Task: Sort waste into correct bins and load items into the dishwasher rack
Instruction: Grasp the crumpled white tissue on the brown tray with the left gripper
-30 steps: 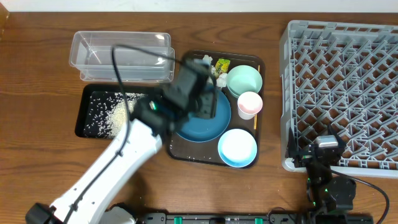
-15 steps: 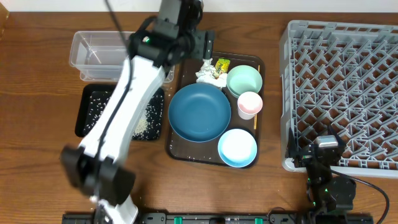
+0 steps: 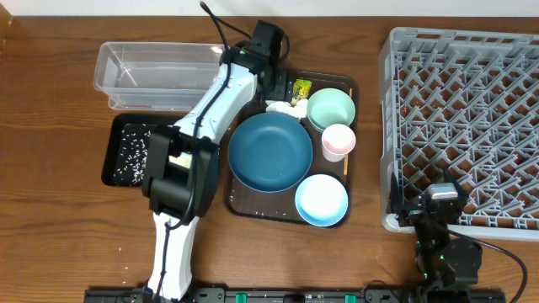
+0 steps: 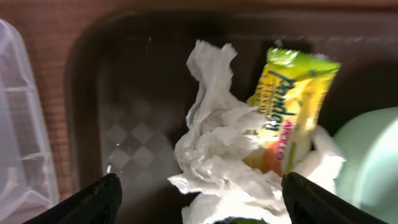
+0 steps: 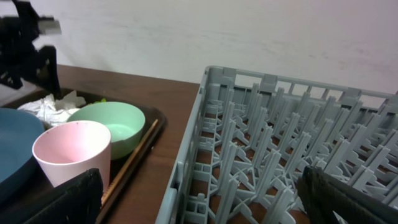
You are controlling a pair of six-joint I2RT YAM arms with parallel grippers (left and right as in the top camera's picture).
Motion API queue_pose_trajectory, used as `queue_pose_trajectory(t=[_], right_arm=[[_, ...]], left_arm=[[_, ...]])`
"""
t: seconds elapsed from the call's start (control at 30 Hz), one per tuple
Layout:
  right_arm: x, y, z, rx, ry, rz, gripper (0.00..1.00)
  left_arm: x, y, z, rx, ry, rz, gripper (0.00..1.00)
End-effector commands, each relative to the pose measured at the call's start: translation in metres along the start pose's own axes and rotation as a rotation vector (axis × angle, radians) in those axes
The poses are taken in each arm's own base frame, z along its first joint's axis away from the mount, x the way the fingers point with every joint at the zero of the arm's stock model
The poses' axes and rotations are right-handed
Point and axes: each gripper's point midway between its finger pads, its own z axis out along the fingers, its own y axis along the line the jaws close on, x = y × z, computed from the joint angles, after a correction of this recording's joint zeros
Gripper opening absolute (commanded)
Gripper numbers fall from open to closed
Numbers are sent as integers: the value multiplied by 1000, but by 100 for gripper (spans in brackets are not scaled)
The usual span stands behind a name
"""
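Gripper on left arm spread wide, empty, over crumpled white tissue wad and yellow-green printed snack wrapper in corner of dark-brown serving tray, beside mint-green bowl. Right gripper spread too, empty, by grey plastic lattice crate.

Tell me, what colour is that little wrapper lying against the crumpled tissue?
The wrapper is yellow-green with printed lettering and a reddish-orange patch; the left wrist view shows it best.

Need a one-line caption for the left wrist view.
Open left gripper hovers over the crumpled tissue wad and yellow-green snack wrapper on the dark-brown tray.
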Motion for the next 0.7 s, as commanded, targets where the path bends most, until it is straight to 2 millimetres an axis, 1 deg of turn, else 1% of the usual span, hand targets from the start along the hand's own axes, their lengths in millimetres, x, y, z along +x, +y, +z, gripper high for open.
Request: queue_pose_trajectory(t=[0.0, 0.13, 0.23, 0.37, 0.4, 0.5, 0.6, 0.67], right_arm=[[0, 2, 0, -6, -2, 3, 99], [0, 2, 0, -6, -2, 3, 99], [0, 2, 0, -6, -2, 3, 99], [0, 2, 0, -6, -2, 3, 99], [0, 2, 0, -6, -2, 3, 99], [0, 2, 0, -6, -2, 3, 99], [0, 2, 0, -6, -2, 4, 99], [0, 2, 0, -6, -2, 3, 99]], left_arm=[[6, -4, 9, 8, 24, -14, 84], [9, -9, 11, 13, 32, -4, 84], [13, -14, 15, 15, 41, 6, 77], [24, -19, 29, 12, 71, 19, 76], [26, -19, 33, 10, 80, 22, 73], [28, -20, 35, 9, 85, 22, 55], [22, -20, 28, 10, 62, 22, 36], [16, -17, 21, -11, 39, 23, 25]])
